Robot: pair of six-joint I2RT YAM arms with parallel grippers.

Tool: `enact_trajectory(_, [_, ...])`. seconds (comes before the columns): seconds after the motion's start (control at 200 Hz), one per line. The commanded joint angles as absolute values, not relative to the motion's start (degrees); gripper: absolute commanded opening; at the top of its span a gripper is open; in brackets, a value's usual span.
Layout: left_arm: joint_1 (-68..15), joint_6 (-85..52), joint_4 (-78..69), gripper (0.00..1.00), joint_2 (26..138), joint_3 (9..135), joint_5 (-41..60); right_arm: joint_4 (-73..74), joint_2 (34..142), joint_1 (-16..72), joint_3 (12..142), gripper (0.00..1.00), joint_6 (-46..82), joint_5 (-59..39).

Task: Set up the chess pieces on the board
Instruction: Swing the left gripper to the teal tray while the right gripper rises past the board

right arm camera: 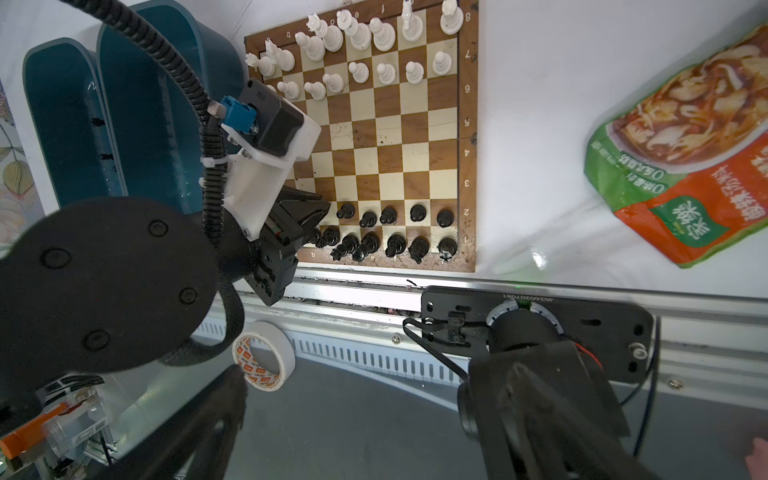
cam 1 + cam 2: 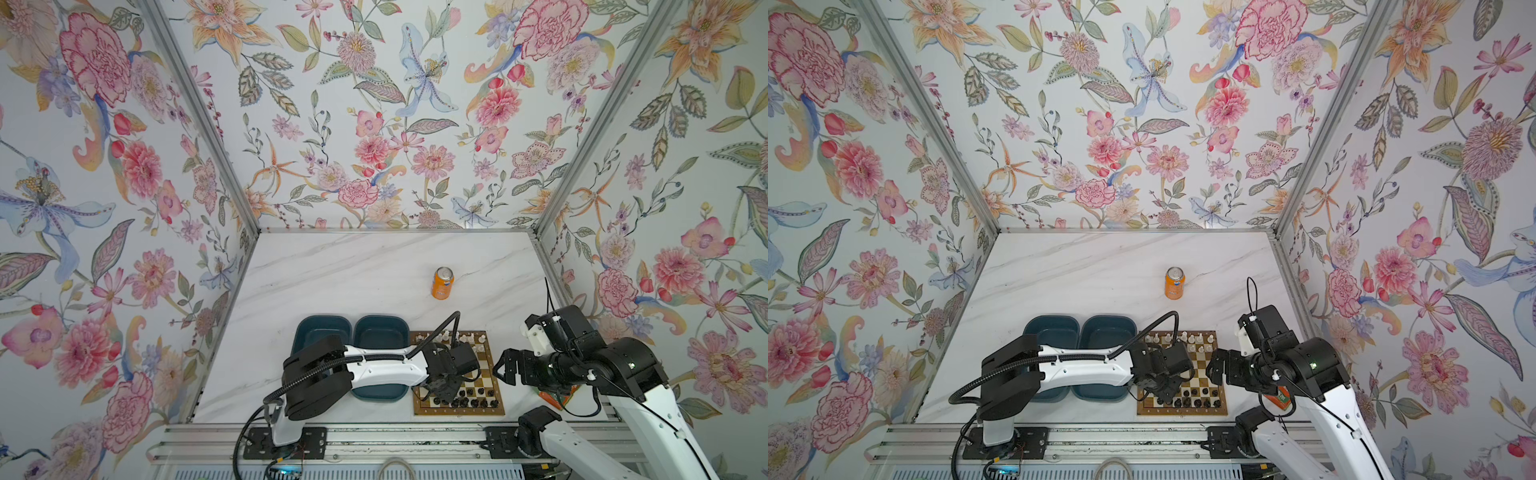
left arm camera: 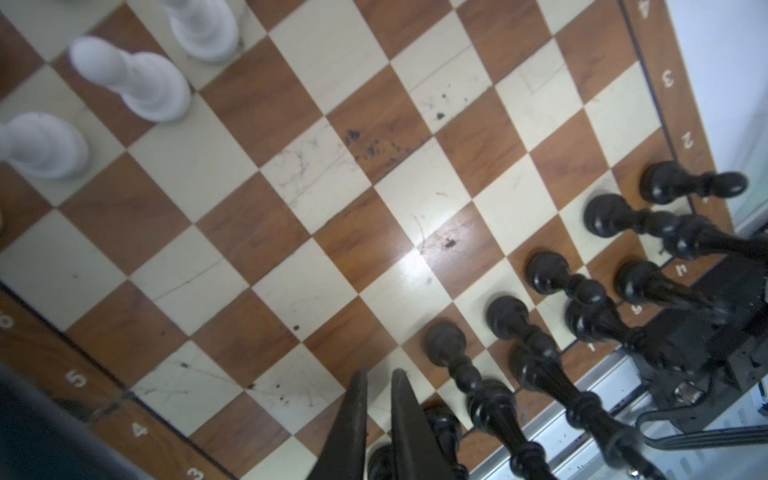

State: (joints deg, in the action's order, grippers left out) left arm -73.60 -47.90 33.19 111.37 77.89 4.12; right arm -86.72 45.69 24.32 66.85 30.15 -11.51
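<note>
The board (image 2: 457,411) (image 2: 1183,411) lies near the table's front edge. White chess pieces (image 2: 457,338) (image 1: 357,37) fill its two far rows. Black chess pieces (image 2: 469,401) (image 1: 395,241) stand in the two near rows. My left gripper (image 2: 436,388) (image 2: 1160,388) (image 3: 380,374) hangs low over the board's near left corner. Its fingers (image 3: 353,415) are almost together, and the head of a black piece (image 3: 382,461) shows in the slim gap. My right gripper (image 2: 505,368) (image 2: 1219,365) (image 1: 374,399) hovers beside the board's right edge, wide open and empty.
Two dark teal trays (image 2: 324,328) (image 2: 380,328) stand left of the board, partly under the left arm. An orange can (image 2: 442,282) stands farther back. A food pouch (image 1: 685,158) lies right of the board, under the right arm. A tape roll (image 1: 264,357) sits below the front rail.
</note>
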Motion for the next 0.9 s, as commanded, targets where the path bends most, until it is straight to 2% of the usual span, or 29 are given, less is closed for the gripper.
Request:
enact_trajectory(0.0, [-72.5, -46.4, 34.5, 0.16, 110.9, 79.1, 2.0, -86.7, 46.4, 23.9, 68.6, 0.99, 28.8, -11.1])
enact_trajectory(0.21, [-70.4, -45.8, 37.4, 0.16, 107.6, 80.2, -2.3, -86.2, 47.8, 23.7, 70.0, 0.99, 28.1, -11.2])
enact_trajectory(0.385, [-66.9, -47.4, 41.9, 0.18, 100.0, 79.6, -9.1, -85.6, 49.9, 23.5, 71.7, 0.99, 27.3, -11.3])
enact_trajectory(0.52, [-63.9, -52.8, 46.5, 0.24, 90.3, 75.1, -14.7, -84.3, 52.8, 23.5, 73.1, 0.99, 26.3, -11.6])
enact_trajectory(0.691, [-62.0, -63.3, 52.1, 0.27, 74.1, 63.7, -19.4, -81.0, 56.7, 23.5, 74.4, 0.99, 25.3, -13.1])
enact_trajectory(0.896, [-61.6, -75.6, 58.3, 0.29, 59.5, 52.8, -22.0, -77.1, 62.1, 23.7, 76.3, 0.99, 24.2, -15.1])
